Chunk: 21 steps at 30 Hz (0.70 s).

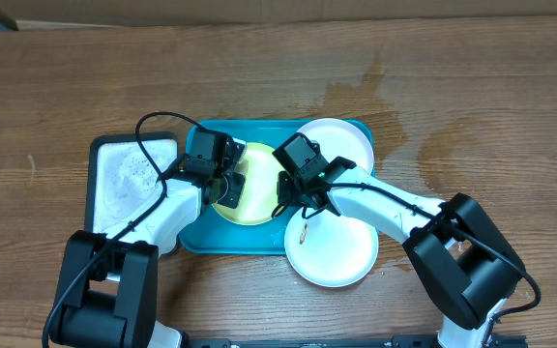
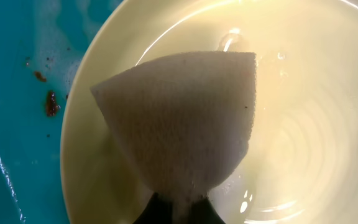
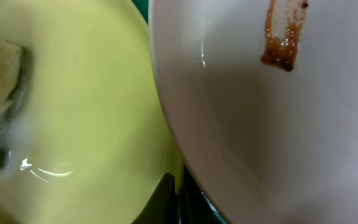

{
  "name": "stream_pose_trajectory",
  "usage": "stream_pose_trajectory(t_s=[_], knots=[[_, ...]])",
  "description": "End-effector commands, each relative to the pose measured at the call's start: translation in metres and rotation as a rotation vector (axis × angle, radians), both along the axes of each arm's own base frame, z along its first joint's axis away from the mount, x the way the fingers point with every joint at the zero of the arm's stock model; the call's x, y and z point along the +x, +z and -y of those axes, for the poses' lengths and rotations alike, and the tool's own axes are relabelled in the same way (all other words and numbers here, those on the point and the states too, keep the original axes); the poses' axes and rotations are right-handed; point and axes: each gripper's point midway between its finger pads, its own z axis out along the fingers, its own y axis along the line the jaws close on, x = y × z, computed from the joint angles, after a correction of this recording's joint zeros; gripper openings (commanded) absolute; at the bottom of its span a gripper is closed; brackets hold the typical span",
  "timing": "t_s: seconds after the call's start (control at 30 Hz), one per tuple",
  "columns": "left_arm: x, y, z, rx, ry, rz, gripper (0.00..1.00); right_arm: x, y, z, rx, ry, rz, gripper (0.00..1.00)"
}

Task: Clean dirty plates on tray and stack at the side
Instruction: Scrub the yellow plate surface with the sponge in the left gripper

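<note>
The pale yellow plate (image 1: pixel 257 196) lies in the middle of the teal tray (image 1: pixel 199 234). My left gripper (image 1: pixel 222 186) is shut on a pale sponge (image 2: pixel 185 118) and presses it onto the wet yellow plate (image 2: pixel 303 124). My right gripper (image 1: pixel 288 193) is shut on the yellow plate's right rim (image 3: pixel 92 112), its jaws (image 3: pixel 179 199) pinching the edge. A white plate (image 1: pixel 335 249) with a brown smear (image 3: pixel 283 37) overlaps the tray's front right corner. A second white plate (image 1: pixel 341 145) sits at the tray's back right.
A smaller black-rimmed white tray (image 1: pixel 133 179) stands left of the teal tray. Brown crumbs (image 2: pixel 51 102) lie on the teal tray floor (image 2: pixel 11 93) beside the yellow plate. A wet stain (image 1: pixel 375 97) marks the wooden table behind the tray.
</note>
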Motion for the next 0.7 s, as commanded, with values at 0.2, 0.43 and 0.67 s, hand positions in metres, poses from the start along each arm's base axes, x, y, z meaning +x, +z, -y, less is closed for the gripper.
stream_pose_trajectory(t_s=[0.2, 0.43, 0.67], knots=[[-0.005, -0.024, -0.019, 0.086, 0.042, -0.024, 0.04, -0.013, -0.018, 0.005, -0.044, 0.04, -0.05, 0.04], [-0.003, -0.024, -0.018, 0.084, 0.043, -0.014, 0.04, -0.013, -0.018, 0.005, -0.044, 0.042, -0.049, 0.04], [0.007, -0.02, -0.016, 0.073, 0.044, 0.029, 0.04, -0.013, -0.018, 0.005, -0.044, 0.042, -0.048, 0.04]])
